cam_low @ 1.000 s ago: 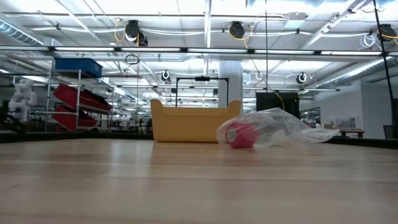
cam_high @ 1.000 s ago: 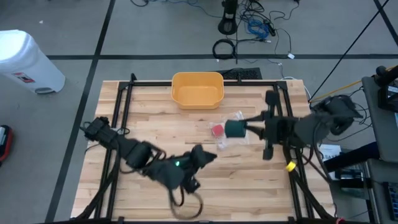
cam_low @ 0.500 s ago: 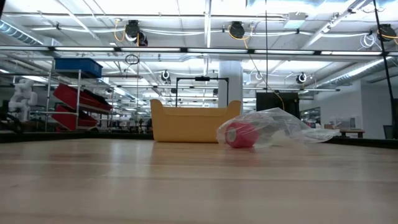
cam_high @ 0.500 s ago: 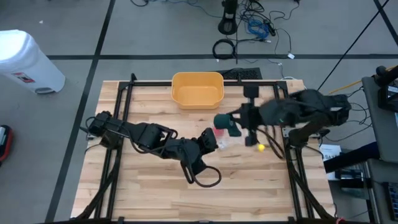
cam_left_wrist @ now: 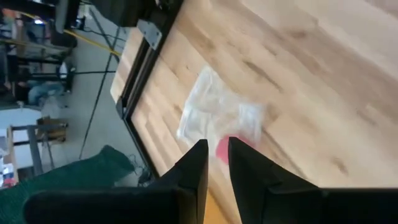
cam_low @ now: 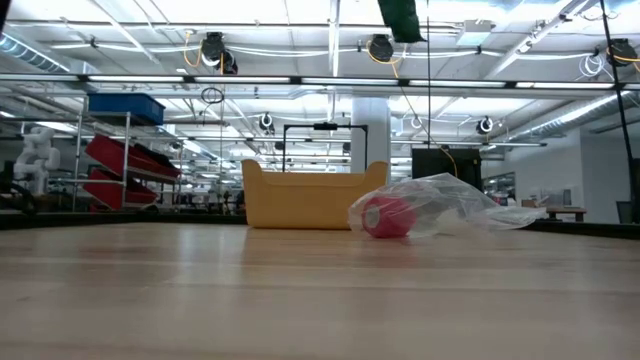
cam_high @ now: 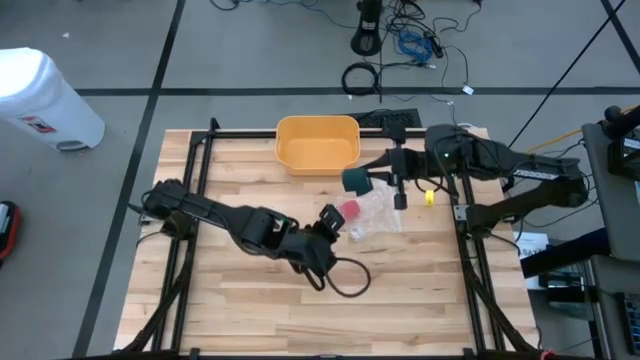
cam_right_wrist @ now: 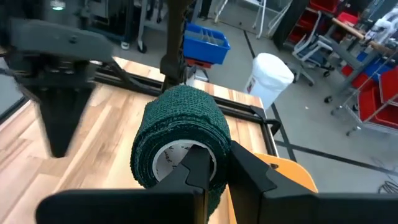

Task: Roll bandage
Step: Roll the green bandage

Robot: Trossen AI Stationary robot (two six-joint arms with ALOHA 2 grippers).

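A dark green bandage roll (cam_high: 357,180) with a white core hangs above the table's far right part, near the yellow bin (cam_high: 317,143). My right gripper (cam_right_wrist: 214,168) is shut on it; in the low view its lower edge (cam_low: 402,15) shows high over the table. A red roll (cam_high: 350,210) lies on the wood against a crumpled clear plastic bag (cam_high: 378,215). My left gripper (cam_high: 331,222) hovers just left of the red roll, slanting down, its fingers (cam_left_wrist: 214,165) narrowly apart with nothing between them. The left wrist view shows the bag (cam_left_wrist: 217,115) and red roll (cam_left_wrist: 227,149). My right gripper holds the green roll by its wall at one open end (cam_right_wrist: 224,158). One finger (cam_right_wrist: 198,163) sits in the white core and the other (cam_right_wrist: 249,171) outside. The fingers come about level from the table's right side. The roll is lifted clear of the table.
The yellow bin (cam_low: 305,195) stands at the far middle of the table. Black frame rails (cam_high: 195,200) run along the table's left and right sides. A cable loop (cam_high: 347,280) hangs off my left arm. Bare wood lies toward the near edge.
My right gripper has swung with the green roll toward the far edge and the yellow bin, and has sunk, so the roll now shows at the top of the low view. My left gripper has moved toward the red roll and bag. Roll and bag have lain still.
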